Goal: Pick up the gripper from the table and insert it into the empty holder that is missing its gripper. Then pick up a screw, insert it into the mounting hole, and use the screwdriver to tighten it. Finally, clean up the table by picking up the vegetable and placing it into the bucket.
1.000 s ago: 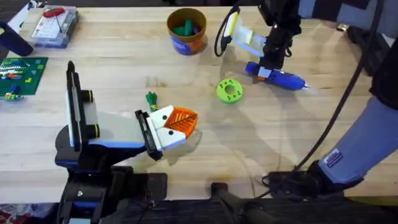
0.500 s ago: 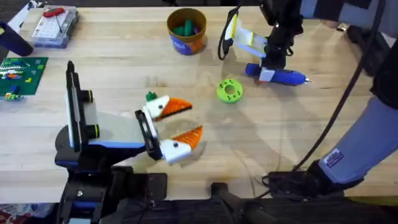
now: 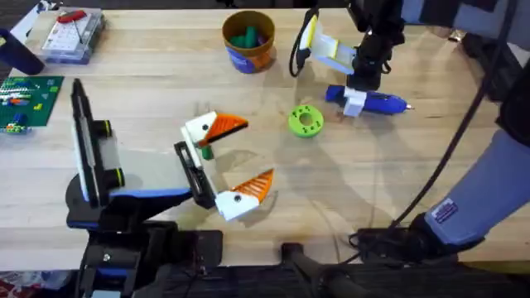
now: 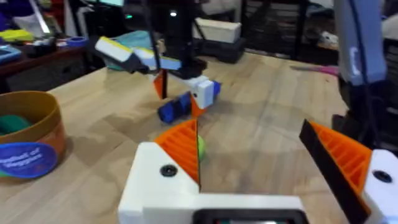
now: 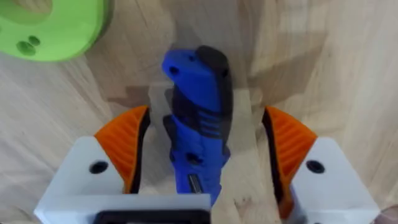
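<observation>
My right fingers (image 5: 205,158) are spread either side of the screwdriver (image 3: 370,102) lying on the tabletop (image 3: 397,182) — no contact. Left fingers (image 3: 236,157) are spread over the vegetable (image 3: 206,151) — cleanup pending, though the bucket (image 3: 248,41) already holds something green.

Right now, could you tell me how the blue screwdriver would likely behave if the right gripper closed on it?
The screwdriver looks rigid, so probably no flex. Its rounded body lies flat on the table, so it may roll. The right gripper straddles it, open.
</observation>
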Controlling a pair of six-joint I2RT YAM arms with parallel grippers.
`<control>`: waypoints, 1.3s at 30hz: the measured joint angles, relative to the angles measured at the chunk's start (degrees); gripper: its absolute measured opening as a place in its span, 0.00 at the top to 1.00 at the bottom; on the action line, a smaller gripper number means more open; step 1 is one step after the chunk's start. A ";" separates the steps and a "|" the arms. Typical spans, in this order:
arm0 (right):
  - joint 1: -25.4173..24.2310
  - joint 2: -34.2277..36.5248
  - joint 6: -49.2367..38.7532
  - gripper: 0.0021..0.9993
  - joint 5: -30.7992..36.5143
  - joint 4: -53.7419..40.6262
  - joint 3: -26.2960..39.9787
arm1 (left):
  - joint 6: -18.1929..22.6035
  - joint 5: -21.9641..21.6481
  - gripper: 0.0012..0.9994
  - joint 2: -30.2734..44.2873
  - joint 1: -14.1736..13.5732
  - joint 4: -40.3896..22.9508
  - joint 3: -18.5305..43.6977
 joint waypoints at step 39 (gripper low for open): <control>0.00 -45.28 56.30 0.00 -0.04 -19.11 5.96 | 3.61 -50.39 0.01 68.83 0.01 -67.62 57.11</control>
